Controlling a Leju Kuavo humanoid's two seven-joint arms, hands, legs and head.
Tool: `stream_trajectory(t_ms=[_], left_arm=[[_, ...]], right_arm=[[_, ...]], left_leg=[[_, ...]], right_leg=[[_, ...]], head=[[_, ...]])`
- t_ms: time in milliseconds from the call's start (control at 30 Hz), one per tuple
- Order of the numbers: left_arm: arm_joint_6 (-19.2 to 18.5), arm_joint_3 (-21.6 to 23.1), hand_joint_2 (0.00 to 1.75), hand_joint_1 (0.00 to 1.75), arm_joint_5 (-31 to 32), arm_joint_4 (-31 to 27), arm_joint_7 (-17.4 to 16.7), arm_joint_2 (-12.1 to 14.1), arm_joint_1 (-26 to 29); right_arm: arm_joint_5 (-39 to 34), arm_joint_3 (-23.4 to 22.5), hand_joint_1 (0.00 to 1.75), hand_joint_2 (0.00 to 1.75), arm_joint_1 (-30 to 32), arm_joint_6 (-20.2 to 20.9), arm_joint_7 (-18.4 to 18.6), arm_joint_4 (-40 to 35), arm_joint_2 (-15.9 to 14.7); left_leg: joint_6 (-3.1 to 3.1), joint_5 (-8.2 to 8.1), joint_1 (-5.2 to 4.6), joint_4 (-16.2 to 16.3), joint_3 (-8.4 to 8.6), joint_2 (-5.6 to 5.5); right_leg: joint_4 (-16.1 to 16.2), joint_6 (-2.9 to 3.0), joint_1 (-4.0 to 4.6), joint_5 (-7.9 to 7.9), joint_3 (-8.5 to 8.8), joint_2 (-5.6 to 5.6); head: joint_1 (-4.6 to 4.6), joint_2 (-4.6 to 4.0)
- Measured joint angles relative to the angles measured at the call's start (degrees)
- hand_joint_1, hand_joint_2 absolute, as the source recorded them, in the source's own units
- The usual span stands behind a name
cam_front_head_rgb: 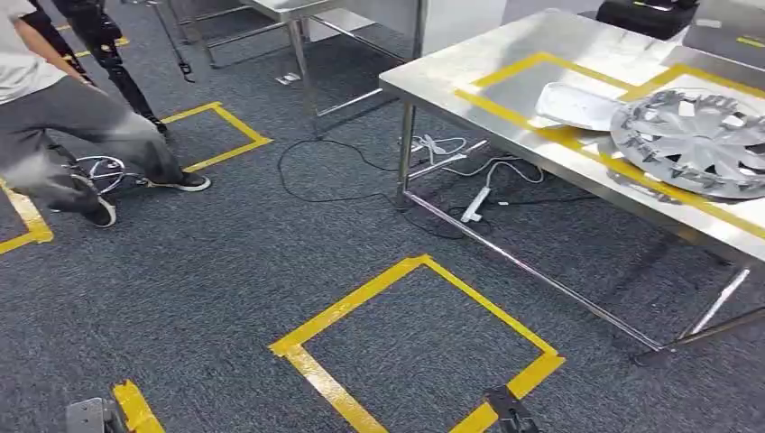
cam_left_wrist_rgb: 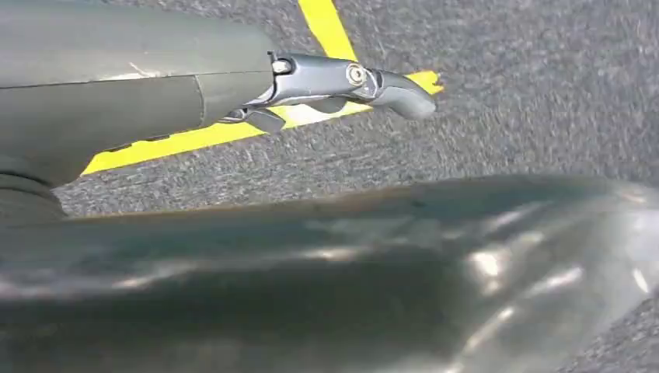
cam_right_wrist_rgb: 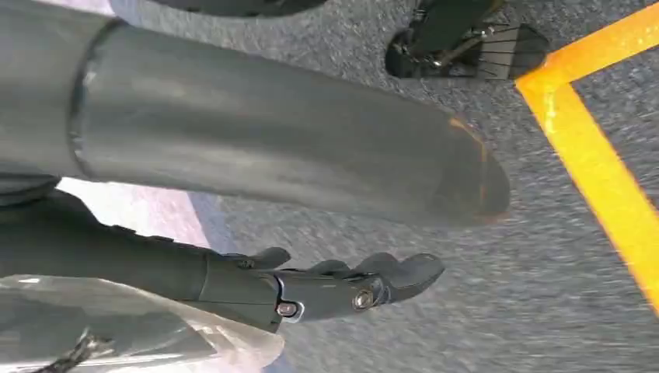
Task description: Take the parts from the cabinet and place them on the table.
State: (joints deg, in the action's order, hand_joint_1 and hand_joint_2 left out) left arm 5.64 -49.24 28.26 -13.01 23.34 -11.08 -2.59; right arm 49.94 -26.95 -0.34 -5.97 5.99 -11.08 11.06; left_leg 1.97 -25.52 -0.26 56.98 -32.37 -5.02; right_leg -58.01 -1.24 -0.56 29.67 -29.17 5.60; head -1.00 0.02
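A silver wheel cover [cam_front_head_rgb: 695,140] and a pale flat part [cam_front_head_rgb: 577,104] lie inside yellow tape marks on the steel table [cam_front_head_rgb: 469,72] at the right of the head view. My left hand [cam_left_wrist_rgb: 311,85] hangs over the grey carpet with fingers straight and apart from the thumb, holding nothing. My right hand [cam_right_wrist_rgb: 311,287] also hangs over the carpet, fingers stretched out, with nothing between them and the thumb. A translucent sheet [cam_right_wrist_rgb: 116,334] lies beside the right hand's fingers; I cannot tell whether it touches them.
A person [cam_front_head_rgb: 63,126] sits at the far left, with a shiny ring-shaped piece [cam_front_head_rgb: 99,171] by their shoes. Cables and a power strip [cam_front_head_rgb: 451,171] lie under the table's near corner. A yellow tape square [cam_front_head_rgb: 415,352] marks the carpet ahead. A second steel table [cam_front_head_rgb: 289,9] stands behind.
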Motion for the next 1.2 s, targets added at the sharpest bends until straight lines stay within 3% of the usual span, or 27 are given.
stream_trajectory(t_ms=[33,133,167,200,233,300,333,367,433,467,500,533,567,667,700,733,767,833,867,900,967,1000,1033,1067,1167,1200], left_arm=[[-0.02,0.02,0.00,0.00,0.09,0.00,-0.02,0.02,-0.29],[-0.11,0.11,0.00,0.00,0.55,0.02,-0.20,0.04,0.02],[-0.11,0.13,0.00,0.00,0.70,0.04,-0.35,0.26,0.18],[-0.11,0.22,0.00,0.00,0.87,0.07,-0.50,0.22,0.17],[-0.11,0.41,0.00,0.00,1.11,0.09,-0.59,0.22,-0.07],[-0.13,0.92,0.00,0.00,1.51,0.15,-0.79,0.13,-0.39],[-0.15,1.03,0.00,0.00,1.57,0.18,-0.79,0.13,-0.35],[-0.20,1.03,0.00,0.00,1.60,0.20,-0.81,0.15,-0.19],[-0.24,1.03,0.00,0.00,1.73,0.22,-0.85,0.24,-0.06],[-0.35,1.09,0.00,0.00,1.79,0.22,-0.85,0.33,-0.07],[-0.44,1.18,0.00,0.00,1.92,0.22,-0.87,0.35,-0.11],[-0.46,1.33,0.00,0.00,2.10,0.24,-0.92,0.35,-0.27],[-0.48,1.44,0.00,0.00,2.23,0.26,-1.02,0.35,-0.36],[-0.48,1.46,0.00,0.00,2.43,0.28,-1.03,0.37,0.13],[-0.63,1.51,0.00,0.00,2.60,0.31,-1.03,0.22,0.21],[-0.68,1.53,0.00,0.00,2.80,0.31,-1.11,0.30,0.02],[-0.72,1.55,0.00,0.00,2.95,0.31,-1.16,0.37,-0.28],[-0.85,1.62,0.00,0.00,3.10,0.31,-1.33,0.39,-0.37],[-0.87,1.68,0.00,0.00,3.13,0.33,-1.60,0.39,-0.29],[-0.88,1.73,0.00,0.00,3.17,0.35,-1.68,0.39,-0.17],[-0.90,1.77,0.00,0.00,3.17,0.37,-1.73,0.37,-0.20],[-0.94,1.84,0.00,0.00,3.19,0.37,-1.70,0.37,-0.23],[-0.94,1.84,0.00,0.00,3.19,0.37,-1.73,0.37,-0.24],[-0.94,1.84,0.00,0.00,3.30,0.37,-1.73,0.39,-0.42],[-1.07,1.88,0.00,0.00,3.63,0.39,-1.70,0.39,0.01],[-1.12,1.88,0.00,0.00,3.78,0.39,-1.70,0.55,0.12]], right_arm=[[-0.02,0.09,0.00,0.00,0.05,0.17,0.02,0.13,-0.11],[-0.04,0.11,0.00,0.00,0.06,1.14,0.28,0.22,-0.20],[-0.02,0.11,0.00,0.00,-0.01,1.48,0.48,0.22,-0.20],[-0.02,0.11,0.00,0.00,-0.05,1.98,0.70,0.24,-0.24],[0.00,0.13,0.00,0.00,0.02,2.46,0.98,0.24,-0.24],[0.11,0.13,0.00,0.00,0.11,3.41,1.58,0.37,-0.31],[0.33,0.17,0.00,0.00,0.08,3.78,1.79,0.44,-0.33],[0.66,0.31,0.00,0.00,0.06,4.13,1.99,0.46,-0.33],[1.01,0.59,0.00,0.00,-0.08,4.30,2.10,0.46,-0.33],[1.03,0.68,0.00,0.00,-0.22,4.56,2.16,0.46,-0.33],[1.05,0.76,0.00,0.00,-0.30,5.11,2.23,0.46,-0.33],[1.05,0.98,0.00,0.00,-0.35,5.40,2.23,0.48,-0.35],[1.07,1.11,0.00,0.00,-0.38,5.55,2.27,0.48,-0.37],[1.16,1.27,0.00,0.00,-0.67,6.14,2.51,0.52,-0.35],[1.44,1.42,0.00,0.00,-0.79,6.60,2.84,0.52,-0.46],[1.64,1.53,0.00,0.00,-0.75,6.99,2.95,0.52,-0.44],[1.70,1.55,0.00,0.00,-0.60,7.37,3.13,0.55,-0.46],[1.81,1.55,0.00,0.00,-0.44,7.74,3.39,0.61,-0.59],[1.84,1.55,0.00,0.00,-0.36,7.98,3.43,0.68,-0.59],[1.84,1.55,0.00,0.00,-0.39,8.00,3.45,0.68,-0.63],[1.84,1.55,0.00,0.00,-0.49,8.00,3.45,0.68,-0.66],[1.84,1.55,0.00,0.00,-0.51,8.00,3.45,0.68,-0.72],[1.84,1.57,0.00,0.00,-0.52,8.04,3.45,0.72,-0.72],[1.84,1.57,0.00,0.00,-0.43,8.04,3.41,0.76,-0.72],[1.90,1.55,0.00,0.00,-0.40,8.46,3.67,0.81,-0.74],[1.94,1.55,0.00,0.00,-0.50,8.76,3.78,0.81,-0.74]], left_leg=[[-0.34,0.14,-0.21,0.53,-0.58,-0.81],[-1.74,1.09,0.30,0.36,-1.89,-2.69],[-1.82,0.79,0.28,0.86,-2.25,-2.09],[-2.14,-0.52,-0.07,2.30,-2.78,1.09],[-2.48,-2.83,0.04,5.76,-4.32,2.79],[-2.97,-7.11,0.42,14.97,-8.25,3.96],[-3.13,-8.03,0.55,18.01,-9.45,4.15],[-3.25,-7.39,0.67,18.14,-9.24,4.27],[-3.08,-3.70,0.69,12.21,-5.99,4.69],[-2.78,-0.93,0.59,6.08,-2.66,5.88],[-2.42,-0.49,0.17,1.95,-0.62,9.31],[-1.96,-0.91,-0.65,0.85,-0.22,10.65],[-1.38,-0.92,-0.53,1.19,-0.60,10.03],[-0.50,-0.72,-0.67,0.81,-0.98,8.20],[0.03,-0.36,-0.33,0.41,-0.75,7.34],[0.47,-0.24,-0.17,0.41,-0.89,6.75],[0.83,-0.17,-0.17,0.41,-0.99,5.91],[0.99,-0.13,-0.28,0.42,-1.07,4.31],[0.98,-0.12,-0.31,0.43,-1.05,3.56],[0.94,-0.09,-0.32,0.49,-1.01,2.59],[0.90,-0.10,-0.27,0.77,-0.94,0.90],[0.75,-0.19,-0.24,1.03,-1.02,0.16],[0.43,-0.20,-0.37,1.25,-1.40,-0.37],[0.15,-0.20,-0.36,1.89,-2.01,-1.14],[-1.21,0.63,0.12,1.51,-2.82,-3.34],[-1.28,0.00,0.07,2.19,-3.07,-1.43]], right_leg=[[1.42,-0.05,-0.24,0.04,0.25,0.42],[1.27,0.42,0.09,0.06,0.24,-1.33],[1.78,0.84,-0.42,-0.45,0.26,-2.40],[1.81,1.03,-0.31,-0.53,0.33,-3.13],[1.80,1.19,-0.18,-0.49,0.32,-4.12],[1.74,1.34,0.09,-0.39,0.26,-6.32],[1.71,1.36,0.17,-0.35,0.21,-7.22],[1.71,1.34,0.20,-0.30,0.24,-8.16],[1.70,1.23,0.22,-0.15,0.39,-9.54],[1.71,1.03,0.22,0.01,0.65,-10.34],[1.72,0.83,0.35,0.19,0.81,-10.90],[1.40,0.45,0.85,0.43,0.66,-11.48],[1.50,0.32,0.89,0.42,0.60,-12.10],[1.57,-0.27,0.89,0.67,0.95,-13.88],[0.68,-0.76,0.60,1.89,0.24,-11.24],[-2.27,-0.76,0.46,3.85,-1.07,-8.28],[-7.26,-0.84,0.35,6.13,-3.38,-6.65],[-15.84,-0.96,0.31,9.21,-7.78,-5.73],[-17.34,-0.94,0.31,9.05,-8.82,-5.67],[-15.91,-0.89,0.31,7.19,-8.57,-5.66],[-7.14,-0.75,0.16,1.61,-4.80,-5.04],[-2.05,-0.70,-0.12,-0.89,-2.55,-3.02],[-0.82,-0.72,-0.57,0.07,-1.91,0.85],[0.52,-0.67,-0.78,0.06,-1.43,1.06],[0.19,0.06,-0.30,-0.24,-1.44,-0.96],[0.77,0.59,-0.67,-0.57,-1.14,-2.09]], head=[[0.05,0.00],[-0.04,-0.02],[0.09,0.00],[0.23,-0.02],[0.55,0.00],[0.44,0.00],[0.48,0.00],[0.48,0.00],[0.50,0.00],[0.48,-0.02],[0.48,-0.02],[0.65,0.00],[0.48,0.00],[0.39,0.00],[0.20,0.00],[0.00,0.00],[-0.15,0.00],[-0.15,0.00],[-0.09,0.00],[-0.11,-0.02],[-0.13,-0.02],[-0.13,0.00],[-0.09,-0.02],[0.09,-0.02],[-0.03,0.00],[0.00,0.00]])
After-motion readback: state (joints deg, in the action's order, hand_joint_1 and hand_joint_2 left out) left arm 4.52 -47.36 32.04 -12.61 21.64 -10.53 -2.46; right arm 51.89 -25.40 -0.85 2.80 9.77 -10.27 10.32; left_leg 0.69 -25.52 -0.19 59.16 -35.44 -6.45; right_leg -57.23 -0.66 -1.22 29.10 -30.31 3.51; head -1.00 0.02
